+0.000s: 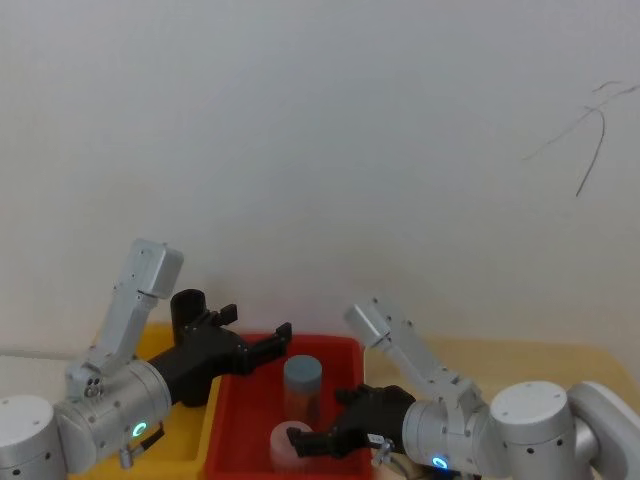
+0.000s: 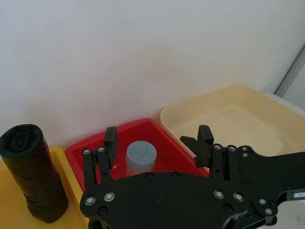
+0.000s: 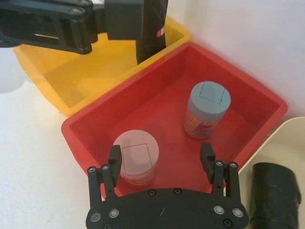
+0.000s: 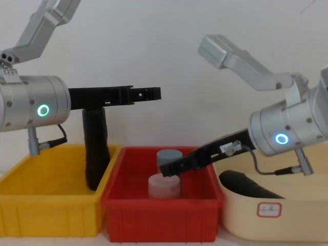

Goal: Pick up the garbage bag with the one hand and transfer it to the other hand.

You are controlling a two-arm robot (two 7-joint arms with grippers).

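Your left gripper (image 2: 158,136) has its fingers spread wide and holds nothing. It hangs level above the seam between the yellow bin (image 4: 51,205) and the red bin (image 4: 161,218), tips pointing out over the red one. The garbage bag (image 4: 96,148) stands upright in the yellow bin, in the corner next to the red bin. Its top is about level with the gripper's body, off to one side and outside the fingers. Upright suits a side grasp, I judge, but you would need to draw back and swing toward it first. Your right gripper (image 3: 160,153) hovers low over the red bin, fingers wide and empty.
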